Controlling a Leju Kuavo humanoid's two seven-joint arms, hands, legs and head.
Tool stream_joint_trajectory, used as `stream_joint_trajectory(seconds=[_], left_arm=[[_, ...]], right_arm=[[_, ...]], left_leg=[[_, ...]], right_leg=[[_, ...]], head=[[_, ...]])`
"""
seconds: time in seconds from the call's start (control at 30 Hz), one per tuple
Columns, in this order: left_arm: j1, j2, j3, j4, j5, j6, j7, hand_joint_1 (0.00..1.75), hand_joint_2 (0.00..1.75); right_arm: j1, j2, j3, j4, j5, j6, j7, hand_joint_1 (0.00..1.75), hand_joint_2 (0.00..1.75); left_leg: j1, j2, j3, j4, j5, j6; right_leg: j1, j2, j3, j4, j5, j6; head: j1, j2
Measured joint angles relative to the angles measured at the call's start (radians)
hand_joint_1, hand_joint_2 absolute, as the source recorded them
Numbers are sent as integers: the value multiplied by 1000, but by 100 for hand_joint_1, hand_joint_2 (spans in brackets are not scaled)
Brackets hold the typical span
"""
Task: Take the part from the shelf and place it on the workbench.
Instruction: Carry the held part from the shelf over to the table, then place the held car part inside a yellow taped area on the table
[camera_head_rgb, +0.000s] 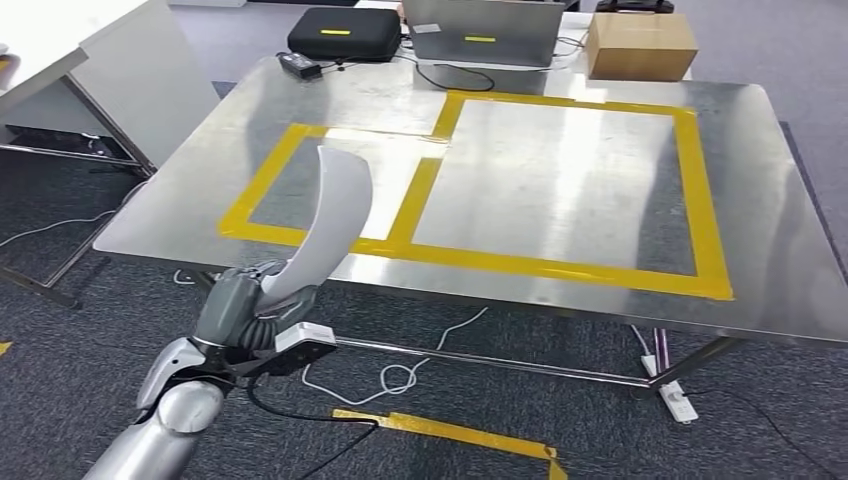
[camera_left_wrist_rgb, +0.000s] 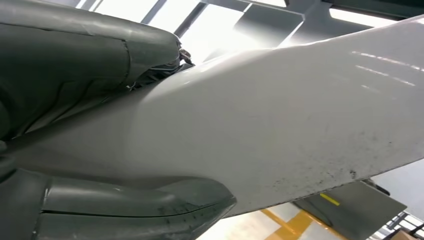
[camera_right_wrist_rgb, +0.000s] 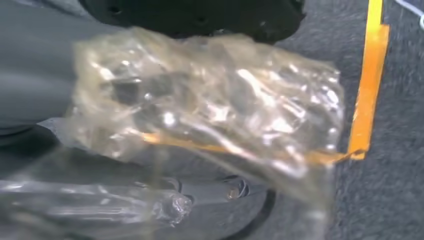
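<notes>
Left hand (camera_head_rgb: 245, 305) grips the curved white blade-shaped part (camera_head_rgb: 330, 225) upright, just before the taped steel workbench (camera_head_rgb: 600, 300); right hand's (camera_right_wrist_rgb: 30, 75) fingers: cannot tell.

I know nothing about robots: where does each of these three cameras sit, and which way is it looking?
Head view: high on the robot, looking forward and down at the steel workbench with yellow tape; the left hand grips the curved white part.
Left wrist view: behind the left hand, looking along the white part towards ceiling lights.
Right wrist view: behind the right hand, looking down at grey carpet through crinkled clear plastic.
Shared: head and left wrist views both show the part.
</notes>
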Motion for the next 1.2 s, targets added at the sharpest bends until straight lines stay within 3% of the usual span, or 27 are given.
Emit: stream_joint_trajectory(seconds=[0.07,0.1,0.13,0.23,0.3,0.43,0.47,0.53,0.6,0.63,0.67,0.73,0.77,0.9,0.97,1.07,1.1,1.13,1.2], left_arm=[[1,0,0,3,0,-1,1,175,175],[2,0,-1,5,-1,-1,1,175,175],[2,0,-1,6,-2,-2,2,175,175],[-2,0,-1,7,-5,-3,4,175,175],[-6,0,-2,8,-7,-5,6,175,175],[-10,-1,-2,8,-9,-8,9,175,175],[-11,-2,-2,8,-9,-9,10,175,175],[-13,-5,-3,10,-9,-9,10,175,175],[-12,-6,-3,13,-9,-10,10,175,175],[-12,-6,-3,14,-10,-11,11,175,175],[-11,-6,-4,16,-10,-12,11,175,175],[-13,-6,-4,17,-13,-14,12,175,175],[-15,-6,-6,18,-15,-16,13,175,175],[-25,-6,-15,24,-27,-22,18,175,175],[-32,-7,-19,27,-32,-26,21,175,175],[-38,-6,-22,37,-38,-33,27,175,175],[-38,-6,-23,41,-41,-35,30,175,175],[-38,-6,-24,45,-42,-36,31,175,175],[-39,-6,-26,51,-43,-37,32,175,175]], right_arm=[[-1,0,0,0,1,0,0,0,0],[0,0,0,0,2,0,0,0,0],[1,0,0,1,2,0,0,0,0],[0,0,0,1,2,-3,0,0,0],[-1,0,0,2,3,-4,-1,0,0],[-3,0,0,5,5,-6,-2,0,0],[-4,0,0,5,5,-6,-2,0,0],[-3,0,0,5,6,-6,-3,0,0],[0,0,0,5,6,-7,-3,0,0],[1,0,0,5,6,-8,-3,0,0],[1,0,0,5,7,-8,-3,0,0],[1,0,0,6,8,-9,-3,0,0],[-1,0,0,6,9,-10,-4,0,0],[-1,-1,1,10,11,-14,-7,0,0],[-2,-2,1,13,12,-18,-8,0,0],[-5,-2,1,20,12,-26,-9,0,0],[-5,-3,1,23,13,-28,-9,0,0],[-4,-3,1,25,13,-29,-9,0,0],[-4,-3,1,29,14,-29,-9,0,0]], left_leg=[[3,0,-74,124,-35,-5],[3,0,-95,148,-28,-4],[3,0,-98,135,-1,-2],[-1,0,-36,-34,114,16],[-6,0,-7,-102,123,27],[-1,-1,12,-133,112,43],[2,-1,19,-140,111,47],[2,0,27,-142,105,54],[2,0,35,-142,95,56],[2,-1,42,-142,89,55],[2,-2,52,-142,83,53],[1,-3,72,-141,67,44],[-1,-3,78,-140,60,39],[-3,-4,85,-137,46,20],[-1,-4,66,-89,19,9],[3,-4,-44,104,-48,-3],[4,-4,-76,148,-49,-4],[4,-4,-93,158,-30,-3],[3,-4,-73,66,60,6]], right_leg=[[1,1,9,0,-8,-5],[1,2,14,0,-13,-5],[2,3,21,0,-18,-4],[4,7,42,0,-34,2],[6,7,44,-1,-41,11],[6,2,38,10,-57,33],[6,2,19,47,-74,37],[4,2,-57,175,-121,41],[2,2,-131,274,-134,47],[2,2,-142,271,-110,49],[1,1,-132,227,-67,49],[2,-2,-79,94,13,48],[3,-3,-54,46,29,44],[3,-1,-25,10,14,21],[-1,-1,-14,7,8,8],[-1,-1,0,6,-5,-3],[0,0,5,6,-10,-3],[0,1,12,6,-15,-3],[1,4,31,5,-28,0]], head=[[-1,0],[-1,0],[-2,0],[-1,0],[-1,0],[0,0],[2,0],[4,0],[4,0],[4,0],[4,0],[5,0],[5,0],[4,0],[-1,0],[-7,0],[-6,0],[-6,0],[-6,0]])
